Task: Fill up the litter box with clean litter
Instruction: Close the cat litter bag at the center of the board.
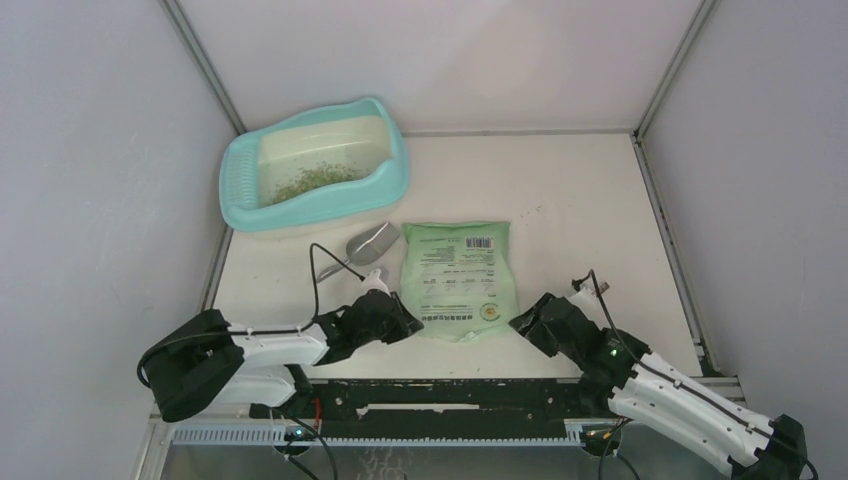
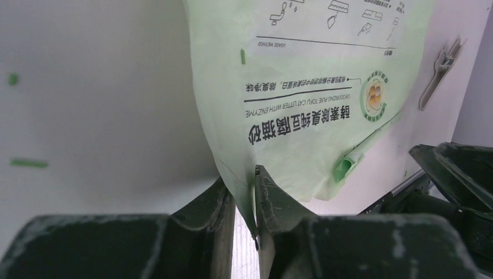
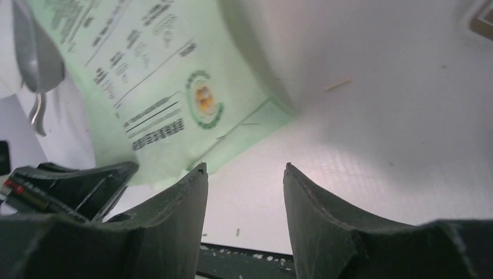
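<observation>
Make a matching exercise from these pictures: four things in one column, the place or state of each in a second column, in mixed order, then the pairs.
1. light turquoise plastic litter box
2. flat green printed bag
3. grey metal scoop
4. right hand

A. open, above the white table
B. pinched at its edge by the left hand
C. lies between box and bag
D. holds some pale green-beige litter granules

Pairs: 1-D, 2-B, 3-C, 4-A.

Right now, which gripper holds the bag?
The left gripper: its jaws pinch the green bag at its near edge. The right gripper is open beside it, empty.
</observation>
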You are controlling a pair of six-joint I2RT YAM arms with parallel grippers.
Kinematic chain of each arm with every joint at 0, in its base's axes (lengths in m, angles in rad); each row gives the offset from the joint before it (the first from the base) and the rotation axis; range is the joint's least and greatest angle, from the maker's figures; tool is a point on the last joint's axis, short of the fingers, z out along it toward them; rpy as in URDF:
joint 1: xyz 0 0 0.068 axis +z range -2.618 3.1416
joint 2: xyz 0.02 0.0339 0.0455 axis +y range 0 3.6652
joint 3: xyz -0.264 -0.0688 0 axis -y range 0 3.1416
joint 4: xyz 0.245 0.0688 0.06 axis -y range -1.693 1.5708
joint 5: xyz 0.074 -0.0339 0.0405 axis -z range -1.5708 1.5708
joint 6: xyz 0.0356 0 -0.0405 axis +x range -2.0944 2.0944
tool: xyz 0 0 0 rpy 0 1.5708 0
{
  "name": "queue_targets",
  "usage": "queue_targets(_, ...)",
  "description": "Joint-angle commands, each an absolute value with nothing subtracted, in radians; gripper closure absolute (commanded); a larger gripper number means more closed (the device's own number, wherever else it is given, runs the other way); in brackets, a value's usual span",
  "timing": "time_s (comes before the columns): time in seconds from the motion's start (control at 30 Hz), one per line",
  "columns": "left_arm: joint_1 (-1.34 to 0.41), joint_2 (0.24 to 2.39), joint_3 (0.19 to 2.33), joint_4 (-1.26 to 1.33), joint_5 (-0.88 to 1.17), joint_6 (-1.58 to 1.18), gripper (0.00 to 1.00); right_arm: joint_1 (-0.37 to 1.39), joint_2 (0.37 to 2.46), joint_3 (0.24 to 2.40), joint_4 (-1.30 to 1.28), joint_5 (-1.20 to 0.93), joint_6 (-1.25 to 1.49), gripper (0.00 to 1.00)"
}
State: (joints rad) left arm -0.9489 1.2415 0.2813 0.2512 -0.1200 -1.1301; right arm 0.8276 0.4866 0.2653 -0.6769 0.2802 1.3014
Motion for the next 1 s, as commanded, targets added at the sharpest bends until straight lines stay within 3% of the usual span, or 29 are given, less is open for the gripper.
queue_targets(0.0, -0.951, 1.193, 0.267, 0.202, -0.144, -1.173, 0.79, 0.873, 0.511, 0.362, -0.630, 0.333, 1.161, 0.42)
queue_targets(0.2, -0.904, 1.205, 0.284, 0.215, -0.115, -1.214, 0.88, 0.974, 0.570, 0.418, -0.597, 0.373, 1.051, 0.45)
queue_targets(0.53, -0.869, 1.272, 0.294, 0.333, -0.054, -1.276, 0.89, 1.120, 0.607, 0.483, -0.658, 0.484, 0.985, 0.47)
queue_targets(0.97, -0.847, 1.181, 0.284, 0.347, -0.046, -1.371, 0.90, 1.256, 0.690, 0.539, -0.662, 0.574, 0.953, 0.48)
